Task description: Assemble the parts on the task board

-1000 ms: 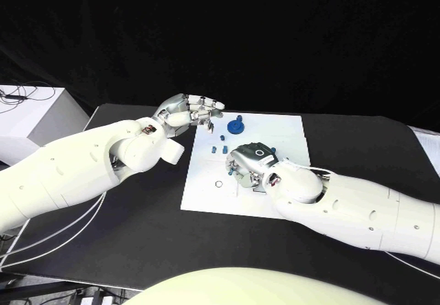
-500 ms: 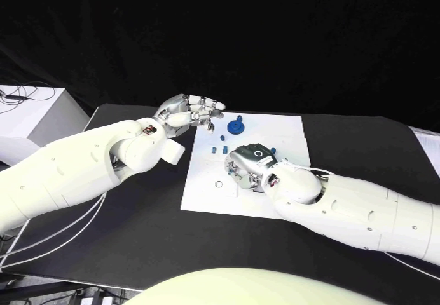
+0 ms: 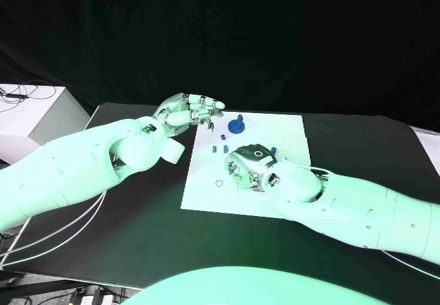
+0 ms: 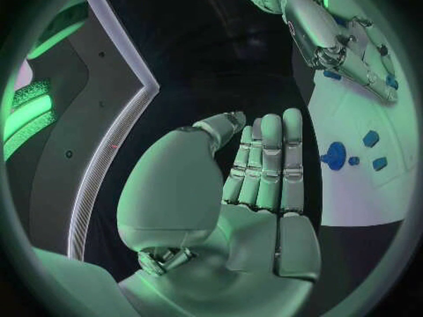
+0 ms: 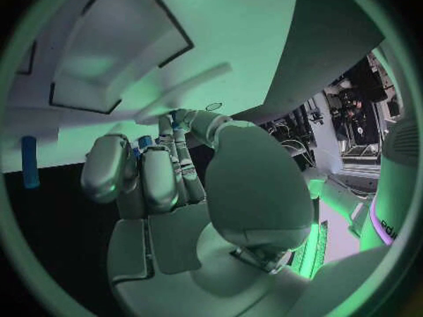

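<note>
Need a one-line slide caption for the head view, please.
Right hand works low over the white task board among small blue parts; left hand held above its far corner.

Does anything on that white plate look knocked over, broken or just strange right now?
Nothing stands out. The task board lies flat and square on the table, small blue parts sit on it, and a round blue part lies flat near its far edge. The right hand rests low over the board; the left hand hovers beside it.

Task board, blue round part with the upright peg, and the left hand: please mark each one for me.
task board (image 3: pixel 280 130), head view, bare far right area of the plate.
blue round part (image 3: pixel 236 127), head view, its round base.
left hand (image 3: pixel 191 109), head view, back of the hand.
</note>
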Controlling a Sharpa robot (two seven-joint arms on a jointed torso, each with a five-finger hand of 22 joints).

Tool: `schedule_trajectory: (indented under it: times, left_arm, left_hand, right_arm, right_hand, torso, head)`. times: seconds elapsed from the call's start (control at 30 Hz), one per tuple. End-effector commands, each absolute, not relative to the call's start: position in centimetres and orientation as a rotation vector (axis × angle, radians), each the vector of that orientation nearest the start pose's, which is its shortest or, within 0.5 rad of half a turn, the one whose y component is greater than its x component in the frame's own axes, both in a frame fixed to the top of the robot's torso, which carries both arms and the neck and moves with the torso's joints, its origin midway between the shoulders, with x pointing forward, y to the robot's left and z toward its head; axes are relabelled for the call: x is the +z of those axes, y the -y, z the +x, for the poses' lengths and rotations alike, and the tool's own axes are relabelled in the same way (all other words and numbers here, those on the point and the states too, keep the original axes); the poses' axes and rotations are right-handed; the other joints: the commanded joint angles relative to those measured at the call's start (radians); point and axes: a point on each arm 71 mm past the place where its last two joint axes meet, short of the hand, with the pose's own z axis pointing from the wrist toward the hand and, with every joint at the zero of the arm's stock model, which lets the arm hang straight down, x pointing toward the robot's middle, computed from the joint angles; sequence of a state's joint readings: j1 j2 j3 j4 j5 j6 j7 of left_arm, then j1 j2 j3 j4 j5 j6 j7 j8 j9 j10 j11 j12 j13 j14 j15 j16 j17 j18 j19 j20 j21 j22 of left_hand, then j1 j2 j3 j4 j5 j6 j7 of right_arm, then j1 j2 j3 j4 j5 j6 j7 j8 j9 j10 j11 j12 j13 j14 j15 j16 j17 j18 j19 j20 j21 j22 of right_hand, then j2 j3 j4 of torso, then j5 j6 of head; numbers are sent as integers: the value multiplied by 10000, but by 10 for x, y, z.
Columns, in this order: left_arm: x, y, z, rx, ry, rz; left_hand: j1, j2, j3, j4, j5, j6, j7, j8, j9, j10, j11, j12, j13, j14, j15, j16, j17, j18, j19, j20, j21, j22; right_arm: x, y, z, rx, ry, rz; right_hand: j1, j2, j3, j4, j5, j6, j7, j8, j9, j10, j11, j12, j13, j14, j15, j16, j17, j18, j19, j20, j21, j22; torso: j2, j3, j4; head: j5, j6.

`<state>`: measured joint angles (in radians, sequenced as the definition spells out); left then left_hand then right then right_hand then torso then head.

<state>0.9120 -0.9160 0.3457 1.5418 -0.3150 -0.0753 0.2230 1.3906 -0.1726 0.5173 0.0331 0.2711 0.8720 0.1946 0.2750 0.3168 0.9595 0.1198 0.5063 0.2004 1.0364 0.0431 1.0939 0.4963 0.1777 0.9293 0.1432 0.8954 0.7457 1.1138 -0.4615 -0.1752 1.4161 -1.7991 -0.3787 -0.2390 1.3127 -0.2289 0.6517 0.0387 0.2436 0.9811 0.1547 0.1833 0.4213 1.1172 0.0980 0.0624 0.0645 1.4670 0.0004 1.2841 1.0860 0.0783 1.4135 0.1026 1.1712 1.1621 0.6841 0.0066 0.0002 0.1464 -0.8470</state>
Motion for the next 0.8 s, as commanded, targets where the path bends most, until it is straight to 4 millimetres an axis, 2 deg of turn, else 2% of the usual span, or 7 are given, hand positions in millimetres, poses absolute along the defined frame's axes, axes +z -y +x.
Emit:
schedule_trajectory:
  times: [0.03,0.17,0.27,0.33,0.47,0.7,0.8]
  left_arm:
    - [-178,-239,477,-16307,-15452,-9545]
    - [-178,-239,477,-16306,-15464,-9547]
    - [-178,-239,477,-16305,-15477,-9549]
    - [-178,-239,477,-16304,-15479,-9550]
    - [-178,-239,477,-16298,-15478,-9554]
    - [-178,-239,478,-16289,-15484,-9561]
    - [-178,-239,478,-16283,-15485,-9565]
  left_hand:
    - [25,-66,-32,-3,33,-87,-11,-45,-11,-50,13,35,8,-6,38,-31,8,68,67,-28,-41,-14]
    - [25,-66,-32,-3,33,-87,-11,-45,-11,-50,13,35,8,-6,38,-31,8,68,67,-28,-41,-14]
    - [21,-64,-34,4,32,-97,-8,-49,-14,-62,17,35,9,-5,41,-31,8,68,72,-27,-47,-18]
    - [21,-64,-34,4,32,-97,-8,-49,-14,-62,17,35,9,-5,41,-31,8,68,72,-27,-47,-18]
    - [21,-64,-34,4,32,-97,-8,-49,-14,-62,17,35,9,-5,41,-31,8,68,72,-27,-47,-18]
    - [21,-64,-34,4,32,-97,-8,-49,-14,-62,17,35,9,-5,41,-31,8,68,72,-27,-47,-18]
    - [21,-64,-34,4,32,-97,-8,-49,-14,-62,17,35,9,-5,41,-31,8,68,72,-27,-47,-18]
  right_arm:
    - [-265,37,435,6797,-16280,-5555]
    - [-264,38,435,6775,-16200,-5441]
    - [-264,40,435,6728,-16171,-5359]
    - [-264,40,436,6704,-16151,-5311]
    - [-264,42,436,6668,-16120,-5237]
    - [-264,46,438,6505,-16099,-5114]
    - [-264,49,438,6444,-16051,-5011]
  right_hand:
    - [-9,-183,-121,19,-85,-126,-3,-86,-31,-209,22,-15,6,102,85,-92,-136,227,-150,17,-227,-198]
    - [15,-249,-290,28,-266,-287,-5,-217,-93,-449,39,5,19,12,102,-220,-383,290,-275,41,-555,-487]
    - [131,-281,-711,61,-423,-735,-14,-524,-235,-926,92,54,0,-138,142,-424,-782,387,-464,74,-1105,-971]
    - [404,-155,-1464,134,-524,-1134,145,-788,-362,-1407,177,104,11,-231,209,-520,-1036,436,-533,125,-1425,-1232]
    - [1316,201,-3328,722,-404,-1553,158,-1081,-609,-2048,264,338,20,-368,285,-558,-1440,497,-580,204,-1917,-1603]
    - [1942,221,-4073,1412,-320,-1696,106,-1122,-756,-2329,296,544,19,-458,313,-574,-1709,533,-603,225,-2206,-1808]
    - [2033,224,-4129,1522,-299,-1701,113,-1117,-775,-2354,297,579,19,-470,312,-574,-1743,537,-605,227,-2243,-1833]
  torso:
    - [4,7,-10]
    - [3,9,-14]
    - [5,11,-7]
    - [1,9,-7]
    - [3,14,-17]
    - [5,18,-17]
    - [0,15,-22]
  head:
    - [5,9]
    - [3,19]
    - [-3,35]
    - [-7,43]
    - [-25,74]
    - [-36,92]
    - [-52,104]
